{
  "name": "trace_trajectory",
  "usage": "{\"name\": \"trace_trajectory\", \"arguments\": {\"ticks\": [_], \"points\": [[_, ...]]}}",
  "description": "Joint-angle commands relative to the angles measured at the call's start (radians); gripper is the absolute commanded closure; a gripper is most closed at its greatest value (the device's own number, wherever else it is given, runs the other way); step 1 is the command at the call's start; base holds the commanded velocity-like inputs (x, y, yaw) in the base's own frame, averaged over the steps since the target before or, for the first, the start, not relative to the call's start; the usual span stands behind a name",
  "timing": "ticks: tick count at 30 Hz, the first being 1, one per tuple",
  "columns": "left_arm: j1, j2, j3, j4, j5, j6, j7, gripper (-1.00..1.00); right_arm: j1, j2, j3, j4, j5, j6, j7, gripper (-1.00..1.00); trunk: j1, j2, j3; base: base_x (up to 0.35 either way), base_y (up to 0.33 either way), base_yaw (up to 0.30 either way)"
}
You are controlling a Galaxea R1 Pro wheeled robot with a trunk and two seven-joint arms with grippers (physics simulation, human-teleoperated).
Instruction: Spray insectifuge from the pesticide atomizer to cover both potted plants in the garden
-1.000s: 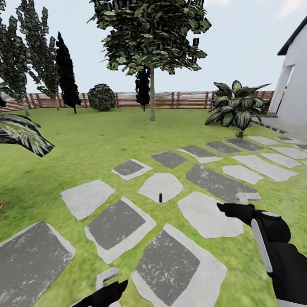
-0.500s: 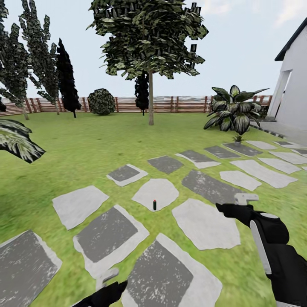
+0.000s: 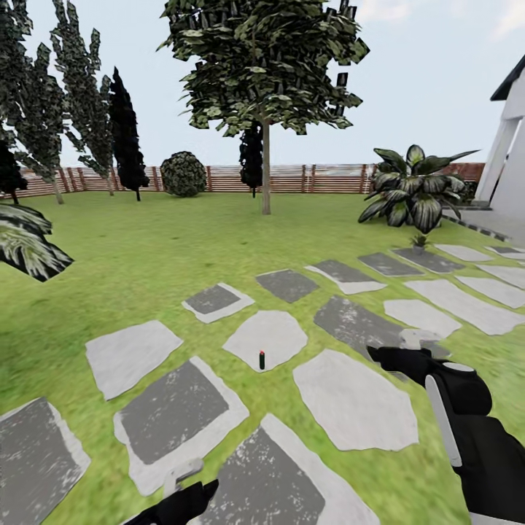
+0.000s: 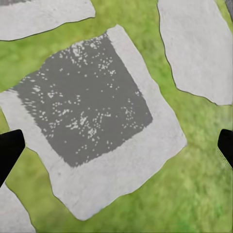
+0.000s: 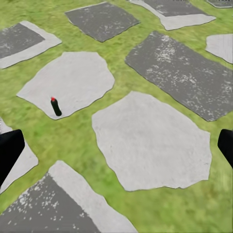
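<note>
We find the pesticide atomizer (image 3: 262,359) standing upright on a pale stepping slab (image 3: 266,338) in the middle of the garden (image 3: 146,248), close to that slab's near edge. In the head view it reads as a small dark bottle with a red tip; the right wrist view shows the same bottle (image 5: 56,106), dark with a red top, leaning only slightly, with nothing touching it.

The right gripper (image 3: 408,350) hangs over the paving to the right of the bottle and well apart from it. Through its wrist camera we see its two dark fingertips (image 5: 9,150) at the opposite edges of the picture, so the jaws are spread wide with nothing between them but slabs and grass; a large pale slab (image 5: 153,143) lies below them.

The left gripper (image 3: 179,492) sits low at the near edge of the head view, also well apart from the bottle. Its fingertips (image 4: 8,148) likewise stand at the two sides of its wrist picture, jaws spread wide and holding nothing, above a dark grey slab with a pale border (image 4: 92,121).

Farther out, past the paving on the right, we see a small potted plant (image 3: 418,241) in front of a large broad-leaved plant (image 3: 413,189). A tall tree (image 3: 264,73) stands mid-lawn, a brown slat fence (image 3: 321,178) closes the back, and a white building (image 3: 510,157) stands at the right edge.
</note>
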Motion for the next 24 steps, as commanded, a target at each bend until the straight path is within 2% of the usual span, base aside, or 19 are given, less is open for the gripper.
{"name": "trace_trajectory", "arguments": {"ticks": [1,5,12,18,24], "points": [[-0.001,0.0,0.001,-0.001,0.005,0.005,0.001,-1.0,0.0,0.0,-0.001,-0.001,0.0,0.005,0.005,-1.0,0.0,-0.001,-0.001,0.258,-0.24,0.229],[-0.001,0.0,0.001,-0.001,0.005,0.005,0.001,-1.0,0.0,-0.001,-0.001,-0.001,0.0,0.005,0.005,-1.0,0.0,-0.001,-0.001,0.258,-0.239,0.159],[-0.001,0.0,0.0,-0.001,0.002,0.005,0.001,-1.0,0.003,-0.002,0.001,-0.001,-0.001,0.005,0.007,-1.0,0.0,-0.001,-0.001,0.258,-0.242,0.029],[-0.001,0.0,-0.004,-0.001,0.0,0.005,0.001,-1.0,0.009,-0.005,0.036,-0.001,0.0,0.005,0.009,-1.0,0.0,-0.001,-0.001,0.252,-0.259,0.003],[0.0,0.0,-0.004,-0.001,0.0,0.005,0.001,-1.0,0.01,-0.005,0.045,-0.001,0.0,0.005,0.009,-1.0,0.0,-0.001,-0.001,0.245,-0.268,0.001]]}}
